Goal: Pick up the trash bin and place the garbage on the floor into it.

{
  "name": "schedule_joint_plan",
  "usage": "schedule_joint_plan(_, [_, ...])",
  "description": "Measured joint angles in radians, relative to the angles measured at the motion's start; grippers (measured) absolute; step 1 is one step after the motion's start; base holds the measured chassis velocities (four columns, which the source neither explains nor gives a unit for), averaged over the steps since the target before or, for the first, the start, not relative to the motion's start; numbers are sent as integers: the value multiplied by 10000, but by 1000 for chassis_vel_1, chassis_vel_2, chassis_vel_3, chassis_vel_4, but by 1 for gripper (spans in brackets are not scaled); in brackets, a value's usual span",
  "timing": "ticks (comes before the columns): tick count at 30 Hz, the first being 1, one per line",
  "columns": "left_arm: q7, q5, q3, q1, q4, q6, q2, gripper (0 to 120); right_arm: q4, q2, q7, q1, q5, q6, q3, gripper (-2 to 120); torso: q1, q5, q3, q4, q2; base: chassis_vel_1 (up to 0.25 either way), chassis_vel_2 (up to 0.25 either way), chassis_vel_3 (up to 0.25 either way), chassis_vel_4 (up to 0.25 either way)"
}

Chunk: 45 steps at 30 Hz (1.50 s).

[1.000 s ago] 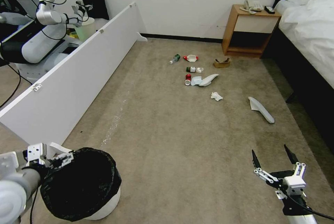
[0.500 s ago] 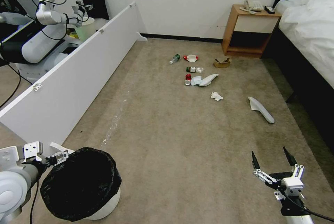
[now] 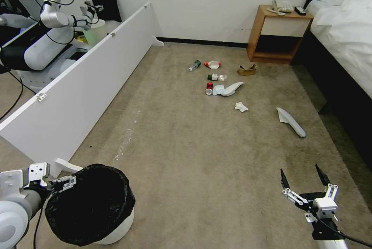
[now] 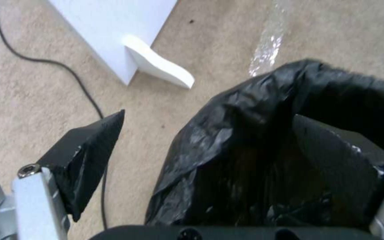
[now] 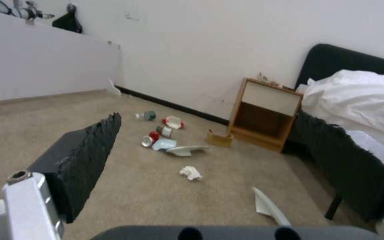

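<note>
The trash bin [image 3: 124,196], white with a black bag over its rim, stands on the floor [image 3: 201,163] at the lower left. My left gripper [image 3: 65,182] is open at the bin's left rim. In the left wrist view the bag's rim [image 4: 227,133] lies between the fingers, one finger [image 4: 85,153] outside the bin. The garbage lies farther ahead: a bottle [image 3: 195,65], a red-and-white can [image 3: 212,64], a slipper [image 3: 229,88], a tissue [image 3: 241,106], a second slipper [image 3: 291,122] and a brown paper bag [image 3: 247,70]. My right gripper [image 3: 300,171] hangs open at the lower right, holding nothing.
A long white board [image 3: 85,82] stands along the left, its foot [image 4: 156,63] beside the bin. A wooden nightstand [image 3: 277,34] and a bed [image 3: 345,28] are at the right. Another robot [image 3: 46,40] is behind the board. A cable [image 4: 67,73] runs over the carpet.
My left gripper has sunk a little and drawn in at the bin's left rim. My right gripper dropped slightly. The bin and the garbage have not moved.
</note>
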Motion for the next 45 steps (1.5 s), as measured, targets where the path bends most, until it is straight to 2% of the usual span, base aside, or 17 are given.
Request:
schedule_joint_plan(7, [198, 105, -244, 385, 149, -4, -35, 100, -93, 0, -46, 19, -24, 122, 6, 100, 0, 0, 0, 0, 0, 0, 0, 0, 0])
schedule_joint_plan(13, [427, 311, -297, 406, 303, -8, -11, 100, -139, 0, -68, 42, -27, 149, 0, 100, 0, 0, 0, 0, 0, 0, 0, 0, 0])
schedule_joint_plan(17, [670, 595, -145, 448, 401, -10, 29, 100, -162, -1, -57, 92, -12, 150, -2, 100, 0, 0, 0, 0, 0, 0, 0, 0, 0])
schedule_joint_plan(29, [748, 720, 370, 493, 562, -11, 144, 100, -360, -1, -44, 205, 4, 198, 12, 100, 0, -1, 0, 0, 0, 0, 0, 0, 0])
schedule_joint_plan(35, [515, 404, 511, 479, 707, -11, 414, 100, -469, -1, -46, 276, 3, 231, 6, 100, 0, 0, 0, 0, 0, 0, 0, 0, 0])
schedule_joint_plan(38, [-149, -603, 440, 598, 728, -12, 893, 100, -511, -2, -43, 289, 3, 231, -4, 100, 0, -1, 0, 1, 0, 0, 0, 0, 0])
schedule_joint_plan(39, [-149, -603, 440, 598, 728, -12, 893, 100, -511, -2, -43, 289, 3, 231, -4, 100, 0, -1, 0, 1, 0, 0, 0, 0, 0])
schedule_joint_plan(41, [-468, -1185, 362, 617, 796, -13, 1312, 100, -568, -1, -43, 307, -5, 233, -15, 100, 0, 0, 0, -1, -1, 0, 0, 0, 0])
schedule_joint_plan(45, [-626, -1539, 390, 524, 937, -13, 1597, 100, -637, -1, -43, 325, -23, 254, -45, 100, 0, 0, 0, -1, 0, 0, 0, 0, 0])
